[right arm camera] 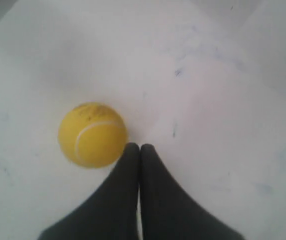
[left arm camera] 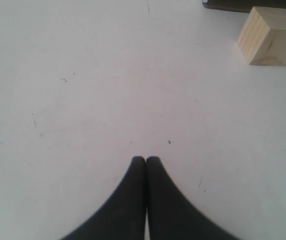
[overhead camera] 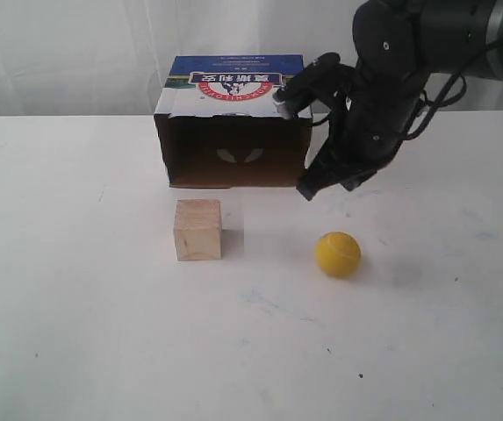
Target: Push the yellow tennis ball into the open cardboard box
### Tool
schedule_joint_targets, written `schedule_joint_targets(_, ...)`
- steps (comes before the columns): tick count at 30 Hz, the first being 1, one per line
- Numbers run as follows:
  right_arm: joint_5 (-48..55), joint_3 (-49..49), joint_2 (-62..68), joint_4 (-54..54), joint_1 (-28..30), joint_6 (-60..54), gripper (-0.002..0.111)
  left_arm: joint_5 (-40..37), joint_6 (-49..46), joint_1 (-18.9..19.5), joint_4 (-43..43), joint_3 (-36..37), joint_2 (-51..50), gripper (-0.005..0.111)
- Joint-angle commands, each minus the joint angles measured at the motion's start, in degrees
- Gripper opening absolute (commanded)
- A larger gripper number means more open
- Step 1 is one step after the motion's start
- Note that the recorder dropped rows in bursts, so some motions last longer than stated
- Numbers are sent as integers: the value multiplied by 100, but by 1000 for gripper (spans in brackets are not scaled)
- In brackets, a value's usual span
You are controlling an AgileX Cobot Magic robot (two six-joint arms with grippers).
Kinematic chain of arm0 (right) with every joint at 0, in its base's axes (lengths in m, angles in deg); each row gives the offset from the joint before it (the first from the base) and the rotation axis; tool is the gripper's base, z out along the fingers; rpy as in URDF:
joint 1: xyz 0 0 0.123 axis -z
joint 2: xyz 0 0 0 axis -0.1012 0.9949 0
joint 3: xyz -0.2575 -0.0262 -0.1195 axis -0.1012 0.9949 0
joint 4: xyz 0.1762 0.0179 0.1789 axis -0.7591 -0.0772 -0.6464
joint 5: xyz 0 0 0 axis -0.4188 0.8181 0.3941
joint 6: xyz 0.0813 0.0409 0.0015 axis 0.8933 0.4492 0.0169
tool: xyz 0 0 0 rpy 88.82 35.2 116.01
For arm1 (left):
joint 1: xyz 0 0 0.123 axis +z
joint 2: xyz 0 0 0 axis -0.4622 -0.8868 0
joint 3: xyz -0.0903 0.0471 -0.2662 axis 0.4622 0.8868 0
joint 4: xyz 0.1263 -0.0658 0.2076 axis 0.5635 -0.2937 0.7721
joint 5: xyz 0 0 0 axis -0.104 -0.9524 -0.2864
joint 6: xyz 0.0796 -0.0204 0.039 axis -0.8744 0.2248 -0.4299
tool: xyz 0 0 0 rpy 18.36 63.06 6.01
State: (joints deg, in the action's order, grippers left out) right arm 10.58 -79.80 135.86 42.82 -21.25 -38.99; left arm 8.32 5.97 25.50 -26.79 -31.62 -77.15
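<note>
The yellow tennis ball (overhead camera: 338,254) (right arm camera: 92,135) rests on the white table, in front of and to the right of the open cardboard box (overhead camera: 233,123), whose dark opening faces the camera. My right gripper (overhead camera: 308,189) (right arm camera: 139,147) hangs shut and empty above the table between the box's right end and the ball, clear of the ball in the exterior view. In the right wrist view the ball lies just beside the closed fingertips. My left gripper (left arm camera: 145,160) is shut with nothing in it over bare table; it does not show in the exterior view.
A pale wooden cube (overhead camera: 198,230) (left arm camera: 268,36) stands in front of the box, left of the ball. The white table (overhead camera: 102,333) stretches wide around them. A white curtain hangs behind the box.
</note>
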Motion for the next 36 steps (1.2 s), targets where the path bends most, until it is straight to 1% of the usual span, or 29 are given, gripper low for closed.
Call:
schedule_joint_targets(1,237,378,-49,-477,12,-296,0,-192,-26,-34,0,30,28,0)
schedule_joint_targets(4,38,658,-38,-706,0,-398,0,-192,-26,-34,0,30,28,0)
schedule_joint_targets(8,-693,982,13,-706,0,-433,0,-192,-26,-34,0,30,28,0)
schedule_joint_targets(16,-1561,987,620,-683,0,-567,0,-192,-26,-34,0,30,28,0)
schedule_joint_targets(21,-1686,975,873,-683,0,-567,0,-192,-26,-34,0,30,28,0)
schedule_joint_targets(32,-1834,963,883,-683,0,-567,0,-192,-26,-34,0,30,28,0)
schedule_joint_targets(36,-1988,823,883,-683,0,-567,0,-192,-26,-34,0,30,28,0)
